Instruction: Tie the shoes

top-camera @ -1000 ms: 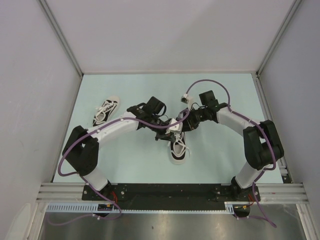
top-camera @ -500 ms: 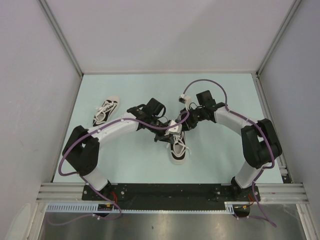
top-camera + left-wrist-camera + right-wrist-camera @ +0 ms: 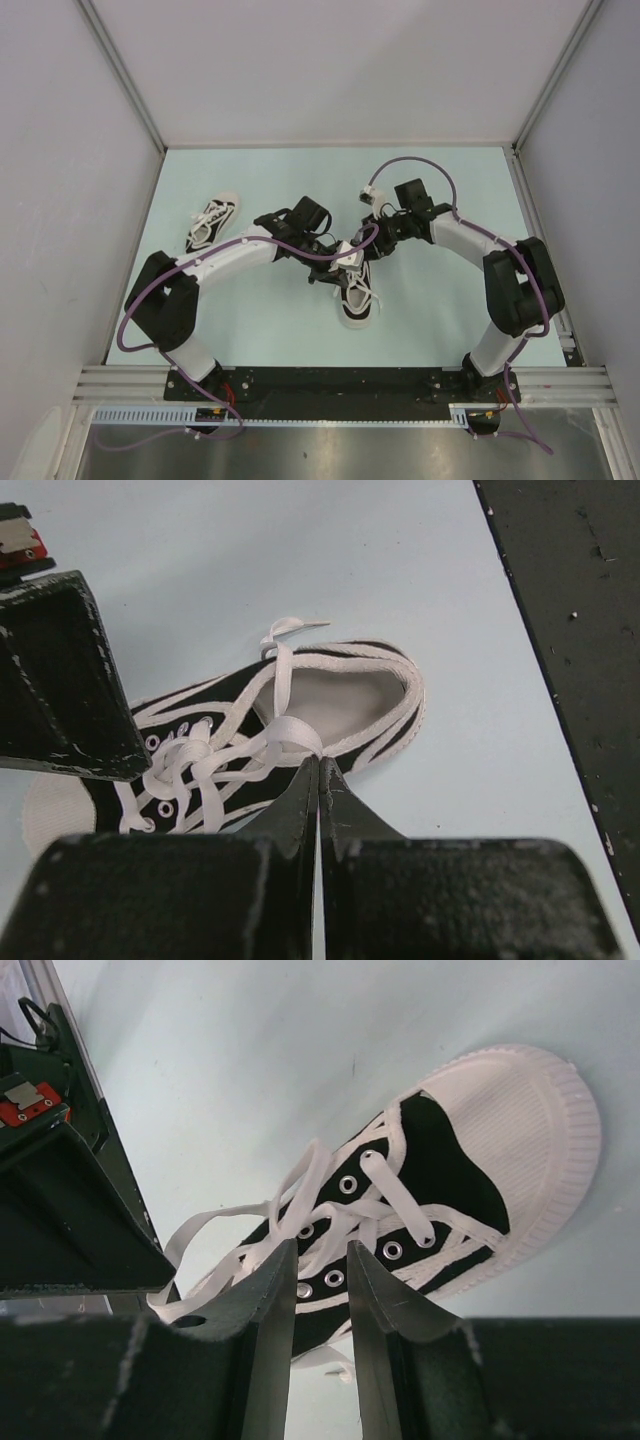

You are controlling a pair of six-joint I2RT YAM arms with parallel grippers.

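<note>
One black shoe (image 3: 357, 298) with a white sole lies on the pale tabletop (image 3: 440, 320) between the two arms, and everything here is best placed from it. Its long axis runs from the heel opening at the end nearer the arm bases to the white toe cap (image 3: 520, 1130) at the far end. The second shoe (image 3: 212, 222) lies well apart from it, off to its left and farther back, with neither arm near it. The left claw (image 3: 318, 765) reaches in from the shoe's left side and sits over the lacing, just short of the heel opening. Its jaws are pressed fully together, and the flat white lace (image 3: 290, 732) runs straight into their tips, so it appears to be pinching that strand. The right claw (image 3: 318, 1260) comes in from the shoe's right side and hangs over the eyelet rows with the toe cap beyond it. Its jaws stand a narrow gap apart, with the eyelets and crossed laces showing through the gap. No strand can be seen caught between its fingers (image 3: 265, 1290), so it looks to be holding nothing. Both claws are close above the lacing, but only the left one has a lace in hand. The loose laces lie tangled directly below and ahead of the right claw, across the shoe's long axis. Whatever strand the right claw goes for next, it would need to drop between those crossings without snagging the neighbouring ones.
</note>
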